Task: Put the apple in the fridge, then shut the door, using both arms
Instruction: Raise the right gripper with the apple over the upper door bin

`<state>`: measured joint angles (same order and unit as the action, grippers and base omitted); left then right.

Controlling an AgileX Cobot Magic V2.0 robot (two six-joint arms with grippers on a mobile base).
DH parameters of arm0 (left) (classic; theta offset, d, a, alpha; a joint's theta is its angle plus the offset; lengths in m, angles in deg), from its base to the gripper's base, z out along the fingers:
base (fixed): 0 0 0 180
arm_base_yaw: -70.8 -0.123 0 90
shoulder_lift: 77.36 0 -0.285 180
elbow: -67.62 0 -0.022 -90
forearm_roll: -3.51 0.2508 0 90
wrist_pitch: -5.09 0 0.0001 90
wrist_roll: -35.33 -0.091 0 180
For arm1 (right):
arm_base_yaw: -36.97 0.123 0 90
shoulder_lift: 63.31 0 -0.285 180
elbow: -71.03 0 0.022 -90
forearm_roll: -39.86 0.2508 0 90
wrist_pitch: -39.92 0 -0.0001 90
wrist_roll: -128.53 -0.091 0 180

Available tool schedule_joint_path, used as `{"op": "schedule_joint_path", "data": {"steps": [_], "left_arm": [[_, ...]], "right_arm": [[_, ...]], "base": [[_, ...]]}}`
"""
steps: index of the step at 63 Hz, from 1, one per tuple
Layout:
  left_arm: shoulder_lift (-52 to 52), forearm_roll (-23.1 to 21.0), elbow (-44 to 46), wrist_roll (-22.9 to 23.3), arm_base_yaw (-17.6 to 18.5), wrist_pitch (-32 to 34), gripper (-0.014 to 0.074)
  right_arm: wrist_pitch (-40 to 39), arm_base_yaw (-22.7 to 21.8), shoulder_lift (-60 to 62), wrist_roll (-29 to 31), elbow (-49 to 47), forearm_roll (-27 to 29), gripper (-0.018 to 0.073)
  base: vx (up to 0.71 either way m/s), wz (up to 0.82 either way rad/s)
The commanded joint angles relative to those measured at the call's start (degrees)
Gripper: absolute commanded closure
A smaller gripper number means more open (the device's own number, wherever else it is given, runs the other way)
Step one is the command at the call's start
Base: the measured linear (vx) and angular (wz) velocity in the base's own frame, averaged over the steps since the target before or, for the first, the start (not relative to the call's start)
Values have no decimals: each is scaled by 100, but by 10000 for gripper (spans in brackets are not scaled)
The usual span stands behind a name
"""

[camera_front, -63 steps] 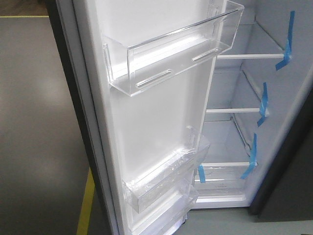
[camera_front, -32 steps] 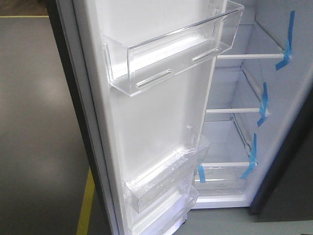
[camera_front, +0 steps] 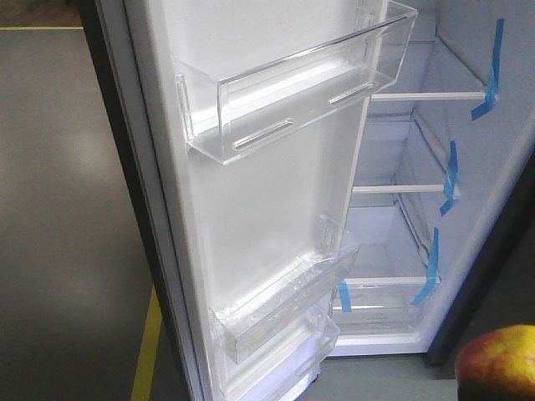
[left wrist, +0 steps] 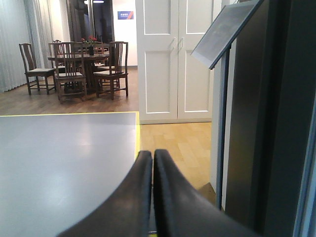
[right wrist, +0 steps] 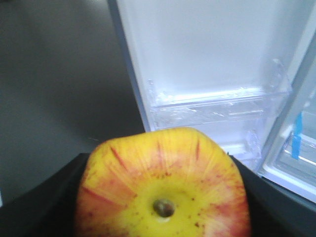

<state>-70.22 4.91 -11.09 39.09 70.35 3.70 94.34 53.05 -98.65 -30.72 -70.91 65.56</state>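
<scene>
My right gripper (right wrist: pixel 163 210) is clamped on the apple (right wrist: pixel 163 180), stem end toward my wrist camera; my left gripper (left wrist: pixel 152 154) rests with fingers (left wrist: pixel 140 187) together, empty. From the apple, the clear bins (right wrist: pixel 217 106) of the door (right wrist: pixel 197 44) sit at about ten o'clock and the shelves (camera_front: pixel 389 281) of the fridge (camera_front: pixel 489 192) at about eleven. Pushing toward ten o'clock, I judge, would bump a bin and could jar the apple loose.
</scene>
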Motion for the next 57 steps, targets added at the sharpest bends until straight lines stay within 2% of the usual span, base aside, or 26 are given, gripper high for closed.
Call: {"op": "schedule_joint_path", "data": {"steps": [1, 15, 57], "left_arm": [[-89, -52, -120, 23, 43, 407, 603], [-89, -52, -120, 23, 43, 407, 603], [-89, -52, -120, 23, 43, 407, 603]], "right_arm": [[-728, 3, -506, -112, -250, -209, 162], [-877, 3, -1739, 20, -1191, -298, 162], [-864, 3, -4998, 12, -5807, -575, 162]], "base": [[0, 0], [0, 0], [0, 0]]}}
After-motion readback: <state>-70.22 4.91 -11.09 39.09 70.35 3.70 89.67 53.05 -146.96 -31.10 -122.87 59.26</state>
